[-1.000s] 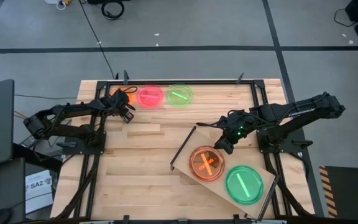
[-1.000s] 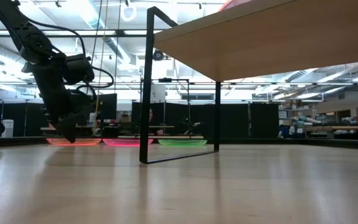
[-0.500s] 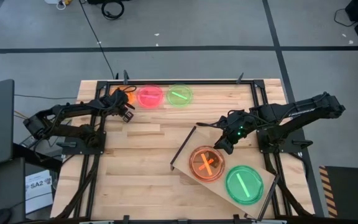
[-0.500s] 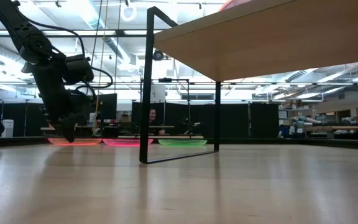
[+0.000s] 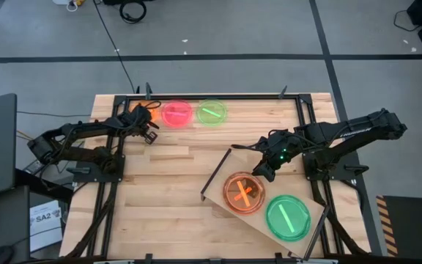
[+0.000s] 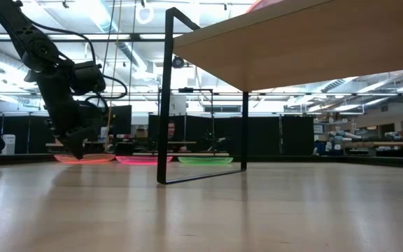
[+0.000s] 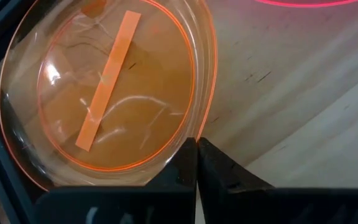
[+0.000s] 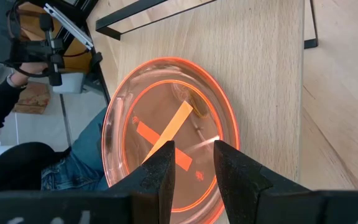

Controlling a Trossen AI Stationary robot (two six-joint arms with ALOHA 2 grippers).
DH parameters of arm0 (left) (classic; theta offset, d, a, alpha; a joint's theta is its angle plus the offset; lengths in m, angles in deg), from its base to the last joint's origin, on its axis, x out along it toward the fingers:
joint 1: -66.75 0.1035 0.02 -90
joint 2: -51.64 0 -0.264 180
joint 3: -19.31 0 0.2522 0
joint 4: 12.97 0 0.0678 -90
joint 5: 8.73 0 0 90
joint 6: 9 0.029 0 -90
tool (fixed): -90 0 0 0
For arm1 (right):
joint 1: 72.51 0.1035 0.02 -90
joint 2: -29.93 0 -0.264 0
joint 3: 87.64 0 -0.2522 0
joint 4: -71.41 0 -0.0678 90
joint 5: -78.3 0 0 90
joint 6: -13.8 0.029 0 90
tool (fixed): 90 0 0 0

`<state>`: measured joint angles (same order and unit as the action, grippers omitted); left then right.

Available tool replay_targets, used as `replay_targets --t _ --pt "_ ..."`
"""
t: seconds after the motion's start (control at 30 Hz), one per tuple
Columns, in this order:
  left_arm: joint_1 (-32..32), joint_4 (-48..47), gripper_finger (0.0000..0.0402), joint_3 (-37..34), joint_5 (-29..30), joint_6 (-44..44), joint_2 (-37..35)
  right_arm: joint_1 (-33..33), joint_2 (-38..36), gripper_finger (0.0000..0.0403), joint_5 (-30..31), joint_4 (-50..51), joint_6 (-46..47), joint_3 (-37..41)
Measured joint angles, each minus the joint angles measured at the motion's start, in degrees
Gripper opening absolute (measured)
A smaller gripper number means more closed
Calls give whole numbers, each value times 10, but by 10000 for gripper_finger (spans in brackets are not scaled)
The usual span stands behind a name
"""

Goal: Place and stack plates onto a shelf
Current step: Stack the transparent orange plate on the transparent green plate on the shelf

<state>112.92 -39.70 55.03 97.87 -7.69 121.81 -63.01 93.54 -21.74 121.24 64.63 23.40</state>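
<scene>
The shelf already carries orange and green plates. At the table's far edge, the left gripper pinches shut on the orange plate; lift gently (thin rim). The right gripper hovers part-open over the shelf's orange stack.

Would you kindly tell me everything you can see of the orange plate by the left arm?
The orange plate is a round, translucent neon-orange plastic disc with a raised rim and one opaque orange strip across its middle. It lies flat on the plank tabletop at the far edge, next to a pink plate. The left pincer is shut on its rim.
</scene>
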Motion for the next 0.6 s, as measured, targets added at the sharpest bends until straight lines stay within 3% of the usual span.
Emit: replay_targets --t 0.27,0.6 --pt "-5 -13 5 11 1 -3 0 0 0 117 -1 0 0 0" --pt "-44 -124 5 82 1 -7 0 0 0 117 -1 0 0 0"
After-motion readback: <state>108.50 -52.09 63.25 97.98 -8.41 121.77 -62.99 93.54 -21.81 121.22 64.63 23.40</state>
